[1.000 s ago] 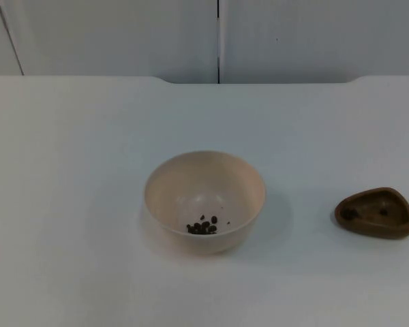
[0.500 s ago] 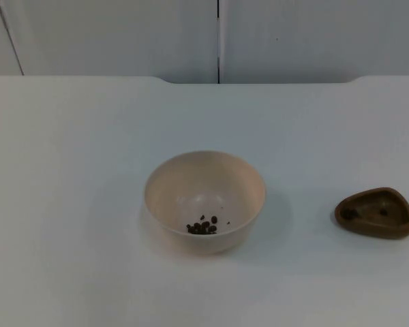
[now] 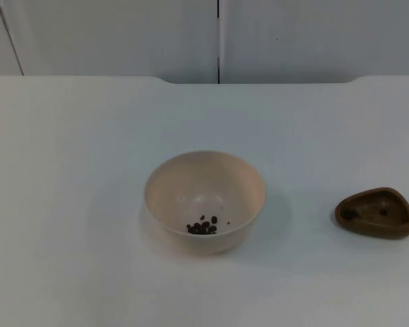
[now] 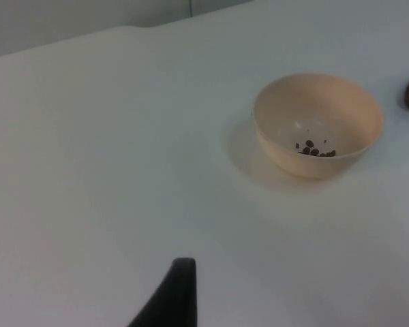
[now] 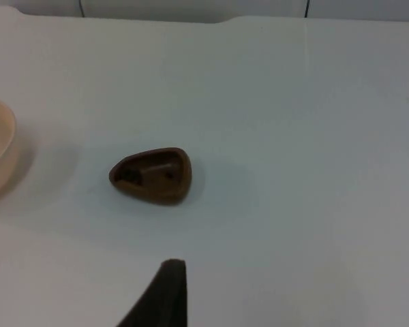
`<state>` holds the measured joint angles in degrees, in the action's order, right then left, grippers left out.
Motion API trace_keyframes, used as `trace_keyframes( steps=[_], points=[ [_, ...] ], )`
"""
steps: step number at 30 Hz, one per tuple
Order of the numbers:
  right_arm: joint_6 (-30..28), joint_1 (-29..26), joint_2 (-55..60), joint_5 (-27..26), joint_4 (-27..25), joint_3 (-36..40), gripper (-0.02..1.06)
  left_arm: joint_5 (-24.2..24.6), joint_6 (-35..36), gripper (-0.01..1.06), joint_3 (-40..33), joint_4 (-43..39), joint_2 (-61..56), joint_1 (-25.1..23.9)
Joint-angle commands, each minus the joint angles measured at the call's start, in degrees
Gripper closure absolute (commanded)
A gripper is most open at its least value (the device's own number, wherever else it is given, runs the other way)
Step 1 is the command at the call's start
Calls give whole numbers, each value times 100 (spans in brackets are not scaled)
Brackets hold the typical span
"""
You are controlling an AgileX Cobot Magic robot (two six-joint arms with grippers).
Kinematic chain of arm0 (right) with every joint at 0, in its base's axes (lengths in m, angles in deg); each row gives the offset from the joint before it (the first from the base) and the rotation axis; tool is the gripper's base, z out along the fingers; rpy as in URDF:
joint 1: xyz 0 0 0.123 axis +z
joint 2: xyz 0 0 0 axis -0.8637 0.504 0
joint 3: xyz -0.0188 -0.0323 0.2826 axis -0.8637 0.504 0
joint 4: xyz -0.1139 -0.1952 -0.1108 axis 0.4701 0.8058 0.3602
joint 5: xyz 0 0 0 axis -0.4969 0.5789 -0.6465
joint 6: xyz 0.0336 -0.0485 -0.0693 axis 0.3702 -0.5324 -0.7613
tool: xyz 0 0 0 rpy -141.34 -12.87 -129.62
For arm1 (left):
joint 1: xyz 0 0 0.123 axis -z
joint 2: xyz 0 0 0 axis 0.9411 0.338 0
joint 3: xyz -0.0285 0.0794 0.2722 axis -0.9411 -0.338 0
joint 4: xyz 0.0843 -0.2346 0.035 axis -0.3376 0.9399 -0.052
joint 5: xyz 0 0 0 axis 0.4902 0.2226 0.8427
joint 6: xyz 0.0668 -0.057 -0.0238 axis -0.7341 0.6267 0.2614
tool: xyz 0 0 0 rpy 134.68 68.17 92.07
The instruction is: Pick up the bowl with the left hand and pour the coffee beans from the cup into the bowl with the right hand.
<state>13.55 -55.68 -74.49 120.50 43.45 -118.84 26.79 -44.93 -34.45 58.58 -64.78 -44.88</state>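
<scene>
Obstacles: bowl (image 3: 204,201) mid-worktop; brown cup (image 3: 375,212) well apart on its right.
Free room: bare worktop (image 3: 75,170) all round both, and between them.
Far edge: partition wall (image 3: 123,34).

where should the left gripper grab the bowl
Judging by its pose, take the bowl by its thin rim on the robot's left side, one finger inside, one outside. It stands upright and open, and the coffee beans lie on the bottom toward the camera, away from that rim.
</scene>
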Motion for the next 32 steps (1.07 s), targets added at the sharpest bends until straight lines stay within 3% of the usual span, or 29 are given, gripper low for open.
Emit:
trace_keyframes(
  steps=[1,8,32],
  points=[
    [-3,-36,-19,-70,6,5,-1,21,34,0,-27,-19,-20,-11],
    [-3,-36,-19,-70,6,5,-1,21,0,0,-27,-19,-20,-269],
    [-3,-36,-19,-70,6,5,-1,21,0,0,-27,-19,-20,-2333]
  ],
)
